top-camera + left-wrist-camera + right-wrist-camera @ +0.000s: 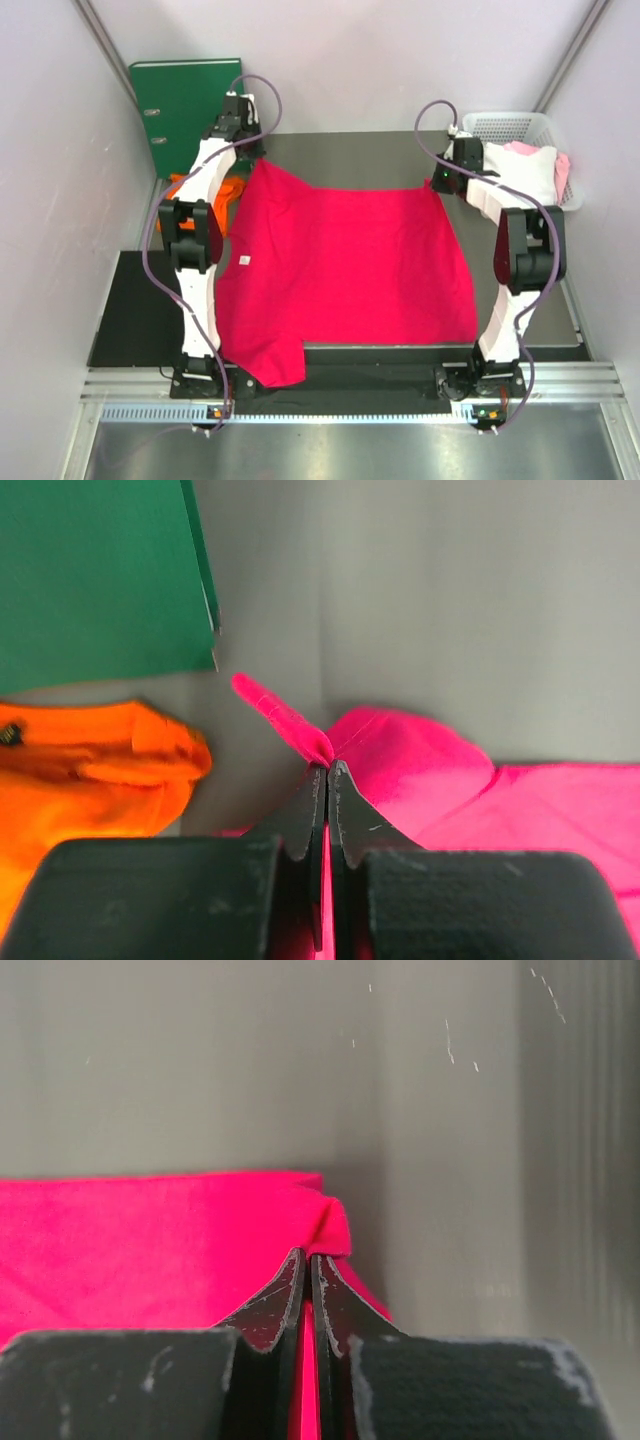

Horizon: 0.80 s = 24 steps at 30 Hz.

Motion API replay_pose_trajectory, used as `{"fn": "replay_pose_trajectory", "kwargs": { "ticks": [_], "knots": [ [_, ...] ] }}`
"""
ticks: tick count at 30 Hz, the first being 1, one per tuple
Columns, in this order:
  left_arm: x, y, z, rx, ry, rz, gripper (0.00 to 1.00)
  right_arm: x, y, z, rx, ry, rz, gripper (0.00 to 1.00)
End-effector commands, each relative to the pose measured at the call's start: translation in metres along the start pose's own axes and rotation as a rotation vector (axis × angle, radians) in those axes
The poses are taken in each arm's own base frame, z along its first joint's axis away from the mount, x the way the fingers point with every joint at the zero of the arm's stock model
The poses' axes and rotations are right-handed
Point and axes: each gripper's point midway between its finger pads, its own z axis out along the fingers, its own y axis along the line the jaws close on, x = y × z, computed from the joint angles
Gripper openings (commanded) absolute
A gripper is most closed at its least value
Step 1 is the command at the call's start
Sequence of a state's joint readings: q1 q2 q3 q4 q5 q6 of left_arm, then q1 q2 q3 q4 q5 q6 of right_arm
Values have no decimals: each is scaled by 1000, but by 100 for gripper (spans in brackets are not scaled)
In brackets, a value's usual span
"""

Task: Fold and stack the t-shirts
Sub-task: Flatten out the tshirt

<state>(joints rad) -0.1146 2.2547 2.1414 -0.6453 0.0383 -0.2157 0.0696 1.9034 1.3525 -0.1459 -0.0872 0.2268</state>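
so, the left gripper (327, 770) is pinched tight on the far left corner of the crimson-pink t-shirt (340, 260), with a small peak of cloth standing up past its closed black fingertips. the right gripper (307, 1257) is clamped the same way on the shirt's far right corner, jaws pressed together under a little bunched fold. the shirt lies spread over the dark table (340, 145), its far edge running between the two grips, its near edge toward the arm bases, and a small white neck label (243, 261) near its left side. both holds look thin, only a nip of fabric each, so a quick lift could let a corner slide out. if one arm pulls ahead of the other, the fold would likely land skewed. the cloth is matte, limp and soft, mostly smooth, with a loose flap at its near left corner that may drag or tuck under. just left of the shirt's far left corner sits the orange t-shirt (90, 770), crumpled into a soft lump that the left arm could snag. beyond that stands the green ring binder (185, 100), stiff and flat. right of the shirt's far right corner is a white lattice basket (505, 125) holding pale cloth.
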Motion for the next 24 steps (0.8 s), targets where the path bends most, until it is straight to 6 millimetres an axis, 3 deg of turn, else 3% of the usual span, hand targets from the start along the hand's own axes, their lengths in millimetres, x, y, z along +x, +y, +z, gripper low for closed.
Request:
{"fn": "replay_pose_trajectory", "kwargs": {
  "ticks": [1,8,13,16,17,20,23,24],
  "knots": [
    [-61,-10,-27,26,-169,-15,0,-50,13,4,-34,-112,-24,0],
    [-63,-8,-54,5,-171,-19,0,-63,6,-14,25,-136,-41,0],
    [-40,3,-56,-45,-98,-23,0,-51,-19,-20,149,-74,-57,1],
    [-32,4,-55,-47,-67,-28,0,-44,-27,-14,186,-22,-72,17],
    [-30,4,-53,-48,-59,-29,0,-40,-32,-13,209,5,-70,36],
    [-30,3,-51,-44,-51,-33,0,-41,-34,-6,219,10,-63,58],
    [-31,4,-49,-48,-48,-33,0,-48,-30,3,204,-1,-46,72],
    [-31,4,-49,-47,-50,-31,0,-53,-29,10,201,-8,-37,72]
  ]
}}
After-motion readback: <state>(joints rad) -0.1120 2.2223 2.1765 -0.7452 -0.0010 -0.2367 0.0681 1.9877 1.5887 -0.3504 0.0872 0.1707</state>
